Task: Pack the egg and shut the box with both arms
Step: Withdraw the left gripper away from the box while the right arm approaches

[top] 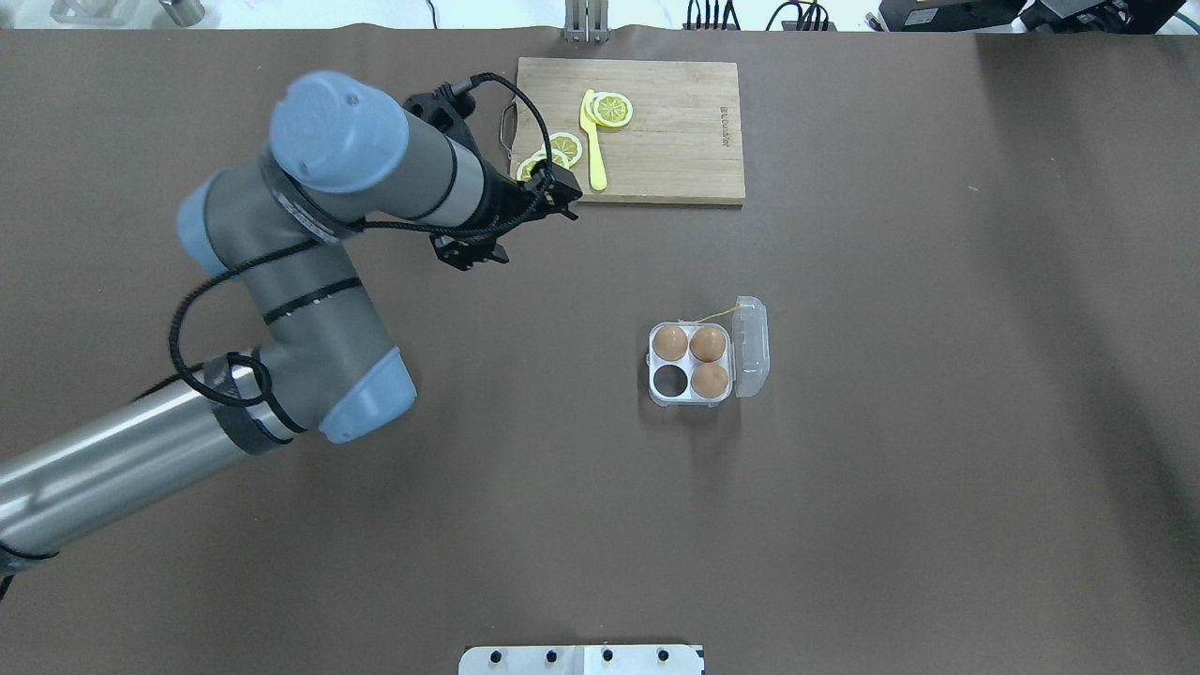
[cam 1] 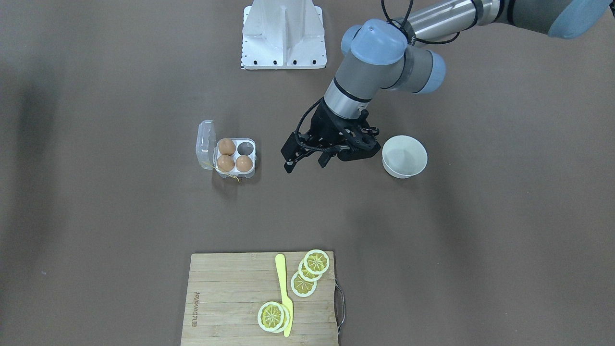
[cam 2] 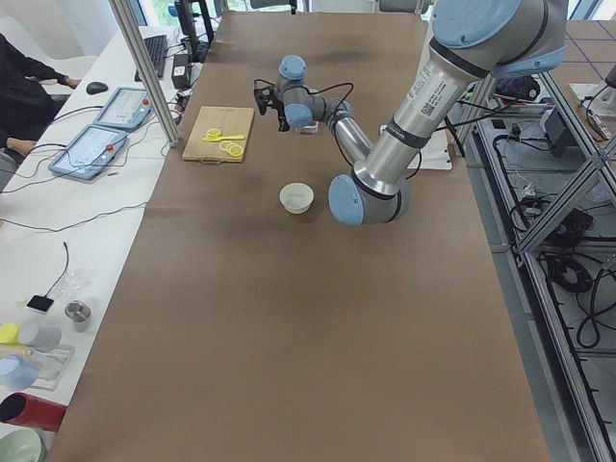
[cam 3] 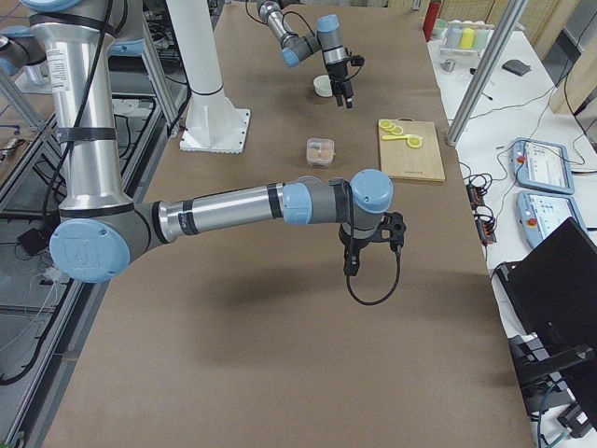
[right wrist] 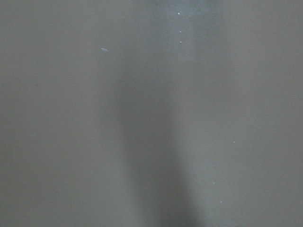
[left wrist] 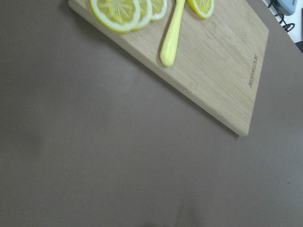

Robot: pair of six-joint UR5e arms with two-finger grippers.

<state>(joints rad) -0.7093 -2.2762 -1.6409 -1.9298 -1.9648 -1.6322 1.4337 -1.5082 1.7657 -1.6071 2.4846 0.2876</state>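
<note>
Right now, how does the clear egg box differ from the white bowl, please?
The box is clear, four-celled; the bowl is white, round, undivided. The box holds three eggs; the bowl looks empty. The box has a lid, swung open; the bowl has none. Both rest on the table.

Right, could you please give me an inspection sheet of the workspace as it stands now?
Surface: brown table; no spills seen.
Job's things: box with its lid open to one side; three eggs in it, one cell empty.
Clutter: white bowl, looks empty; cutting board with lemon slices and a yellow knife.
Grippers: left gripper open and empty, between box and bowl; right gripper mostly open and empty.
Cables: black cable looped along the left arm; nothing seen snagged.
Surroundings: white base; tablets on a side desk.
</note>
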